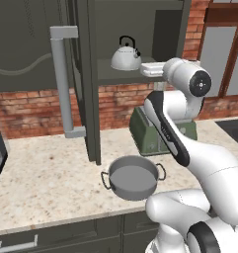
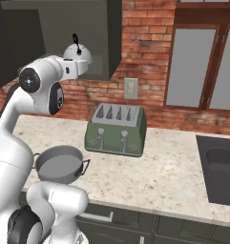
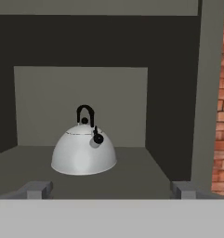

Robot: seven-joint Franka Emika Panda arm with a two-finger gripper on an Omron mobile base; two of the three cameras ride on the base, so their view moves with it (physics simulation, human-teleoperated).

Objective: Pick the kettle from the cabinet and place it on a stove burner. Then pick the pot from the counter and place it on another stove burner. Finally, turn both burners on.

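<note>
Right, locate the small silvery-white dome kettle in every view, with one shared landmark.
Left base view: silvery-white dome kettle, upper centre on the dark grey cabinet shelf.
Right base view: upper left, behind the arm.
Hand view: centre, on the shelf.
Shared landmark: red brick wall.

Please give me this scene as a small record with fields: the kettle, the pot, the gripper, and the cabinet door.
kettle: kettle upright on the cabinet shelf, untouched
pot: pot on the counter, before the toaster
gripper: gripper open, level with the shelf, facing the kettle, apart from it
cabinet door: open, bar handle toward the camera
</note>
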